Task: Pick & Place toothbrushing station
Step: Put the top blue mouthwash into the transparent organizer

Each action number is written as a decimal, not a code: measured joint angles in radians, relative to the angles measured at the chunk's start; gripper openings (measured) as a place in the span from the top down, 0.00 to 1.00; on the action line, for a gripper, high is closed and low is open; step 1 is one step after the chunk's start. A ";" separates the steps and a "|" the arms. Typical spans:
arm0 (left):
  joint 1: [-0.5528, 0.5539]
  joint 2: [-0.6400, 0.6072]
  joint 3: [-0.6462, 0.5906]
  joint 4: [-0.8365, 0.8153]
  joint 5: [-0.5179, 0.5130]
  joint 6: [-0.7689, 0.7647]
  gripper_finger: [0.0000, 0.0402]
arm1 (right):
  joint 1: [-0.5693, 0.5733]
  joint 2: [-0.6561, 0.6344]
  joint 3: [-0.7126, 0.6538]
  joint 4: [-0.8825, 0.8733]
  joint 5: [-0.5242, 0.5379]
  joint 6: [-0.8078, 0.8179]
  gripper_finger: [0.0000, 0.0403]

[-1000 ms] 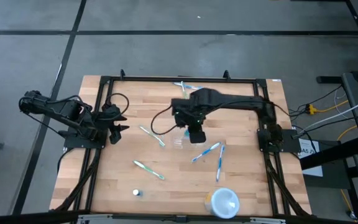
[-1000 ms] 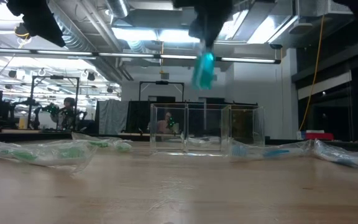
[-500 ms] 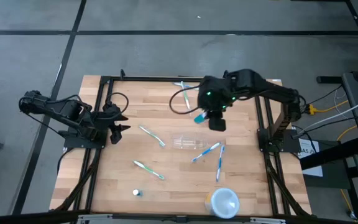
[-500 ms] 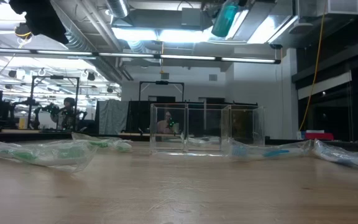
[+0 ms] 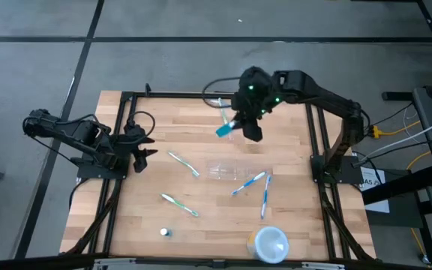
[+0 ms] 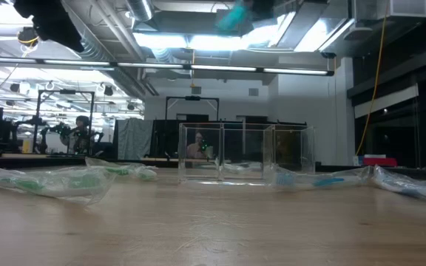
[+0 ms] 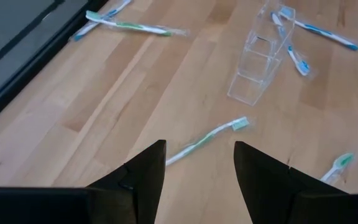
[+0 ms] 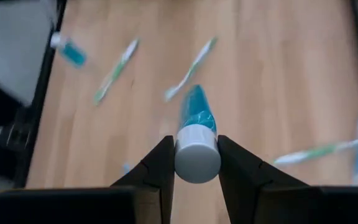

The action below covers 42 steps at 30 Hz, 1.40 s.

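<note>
The right gripper [image 5: 235, 127] has swung up and away from the middle of the table [image 5: 148, 225] toward the far edge, its jaws clamped on a blue tube [image 5: 225, 130] with a white cap [image 8: 197, 160]. A second ago it hung low just over the station [image 5: 227, 172]; now it rides high, so that the low view catches only a blue smear of the tube [image 6: 234, 16] at the top of the picture. The station has not moved: the clear holder sits near the table's centre, with loose toothbrushes [image 5: 180, 204] scattered around it, two of them close on its right, and a white cup [image 5: 270, 244] at the near edge. In the low view the station [image 6: 244, 154] stands upright on the wood. The left gripper [image 7: 197, 168] waits at the left edge, jaws apart and holding nothing. The shift suggests the tube was lifted from beside or within the holder, and I judge it is being carried off to be set down elsewhere; the station itself is not yet grasped, so the main pick looks undone.
</note>
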<state>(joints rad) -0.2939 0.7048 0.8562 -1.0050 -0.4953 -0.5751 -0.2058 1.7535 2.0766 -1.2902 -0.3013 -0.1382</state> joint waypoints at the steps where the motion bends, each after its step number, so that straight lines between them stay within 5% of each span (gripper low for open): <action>1: 0.000 0.000 0.000 0.000 -0.004 0.003 0.54 | -0.003 -0.011 -0.033 0.000 -0.022 -0.001 0.76; 5: 0.000 0.000 0.000 0.000 -0.012 0.005 0.54 | -0.009 -0.118 -0.169 0.048 -0.076 0.012 0.76; 13: 0.000 0.000 0.000 0.000 -0.028 -0.012 0.54 | 0.000 -0.177 -0.363 0.155 0.055 0.048 0.76; 31: 0.000 0.000 0.000 0.000 -0.007 -0.042 0.54 | 0.112 0.052 -0.373 0.101 0.058 -0.030 0.76; 42: 0.000 0.002 0.000 0.000 -0.010 -0.040 0.54 | 0.181 0.072 -0.373 0.127 0.129 0.131 0.76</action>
<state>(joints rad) -0.2939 0.7069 0.8562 -1.0054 -0.5054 -0.6151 -0.0243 1.8256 1.7039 -1.1628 -0.1722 -0.0071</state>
